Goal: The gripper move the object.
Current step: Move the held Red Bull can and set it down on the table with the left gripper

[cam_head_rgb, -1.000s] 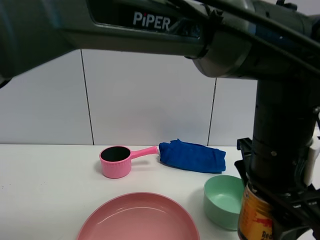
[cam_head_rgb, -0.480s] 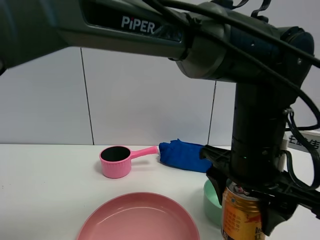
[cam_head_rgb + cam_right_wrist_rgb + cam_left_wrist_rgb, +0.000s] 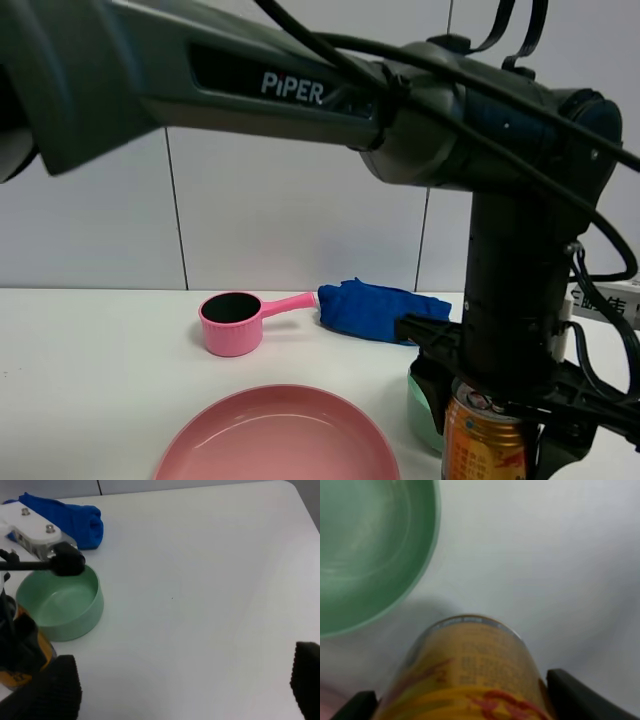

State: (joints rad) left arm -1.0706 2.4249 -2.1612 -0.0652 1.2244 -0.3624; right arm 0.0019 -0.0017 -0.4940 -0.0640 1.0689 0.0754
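Observation:
The gold-orange can [image 3: 482,445] with a silver top stands upright between the black fingers of my left gripper [image 3: 495,420], which is shut on it. The left arm reaches across to the right side of the exterior high view. The can is just in front of the green bowl [image 3: 424,412]. In the left wrist view the can [image 3: 465,675] fills the gap between the fingers, with the bowl [image 3: 365,545] beside it. I cannot tell if the can touches the table. My right gripper [image 3: 177,690] is open and empty over bare table, and its view shows the can [image 3: 44,654].
A pink plate [image 3: 275,435] lies at the front centre. A pink handled cup [image 3: 232,322] and a blue cloth [image 3: 375,308] sit further back. The green bowl [image 3: 60,602] and cloth [image 3: 70,517] also show in the right wrist view. A white wall stands behind.
My left gripper has carried the can leftward from the right edge of the exterior high view, then lowered it slightly, so it now hides part of the bowl.

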